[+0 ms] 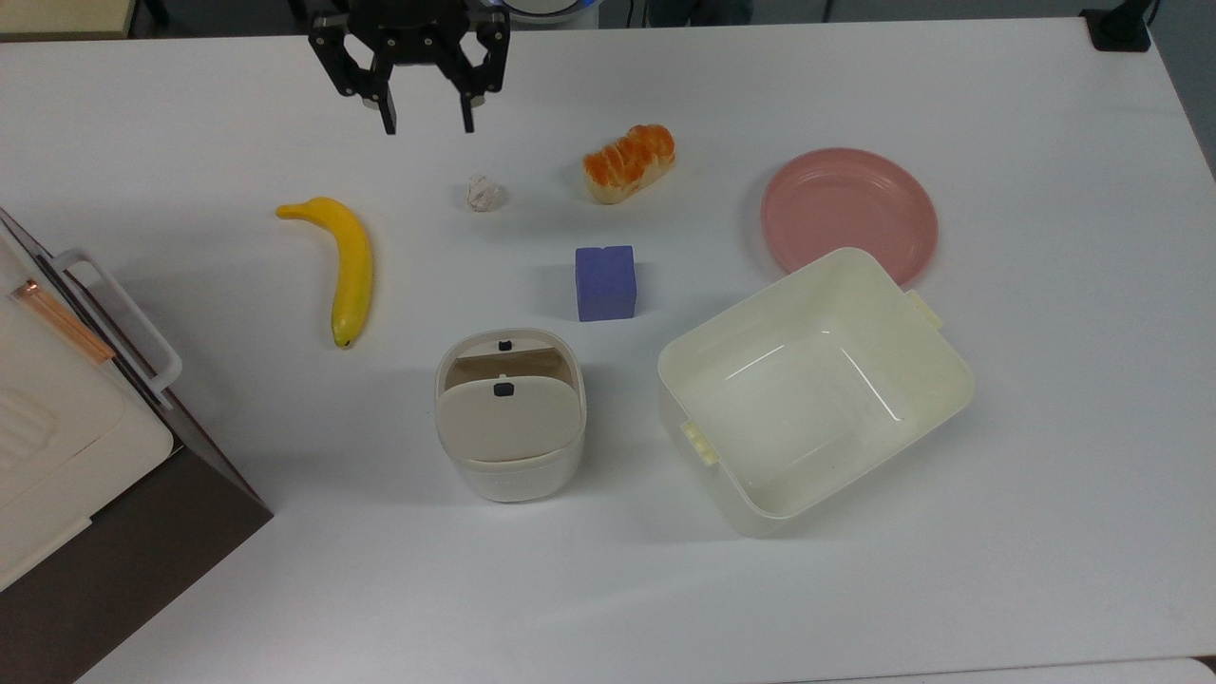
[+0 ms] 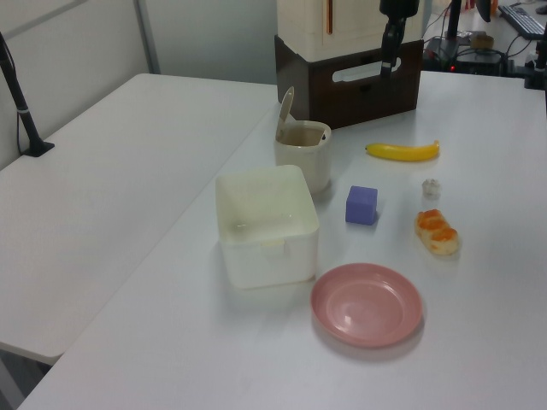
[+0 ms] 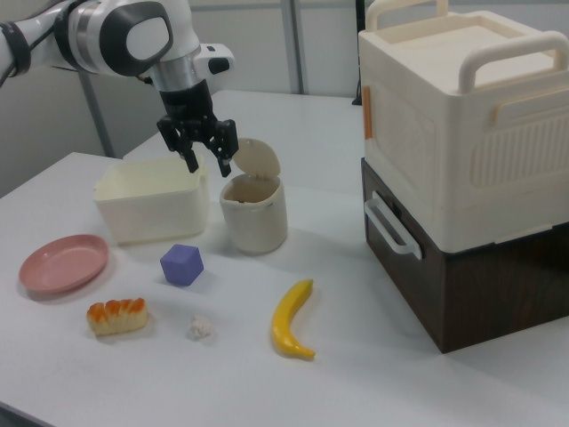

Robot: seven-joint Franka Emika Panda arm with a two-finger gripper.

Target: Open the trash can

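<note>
Trash can (image 1: 510, 446) sits on the white table (image 1: 1045, 532) near the middle of the top view, lid (image 1: 506, 418) up and tilted back on its hinge, brown interior showing at the far side; a small black button (image 1: 503, 389) sits on the lid edge. Left view shows the lid standing nearly upright behind the can (image 2: 302, 158); right view shows it raised above the rim (image 3: 254, 213). Gripper (image 1: 425, 122) is at the top edge of the top view, well apart from the can, jaws spread wide with nothing between them; right view has it hanging in the air (image 3: 206, 164), empty. Lidless cream tub (image 1: 936, 380) is just beside the can on the top view's right. Blue cube (image 1: 605, 282) lies beyond the can, between it and the bread roll. Small crumpled white wad (image 1: 484, 193) lies near the bread roll. Banana (image 1: 346, 266) is toward the top view's left, apart from the can. Pink plate (image 1: 848, 211) sits just past the tub's far corner. White and brown appliance with a handle (image 1: 57, 408) is at the top view's left edge.
</note>
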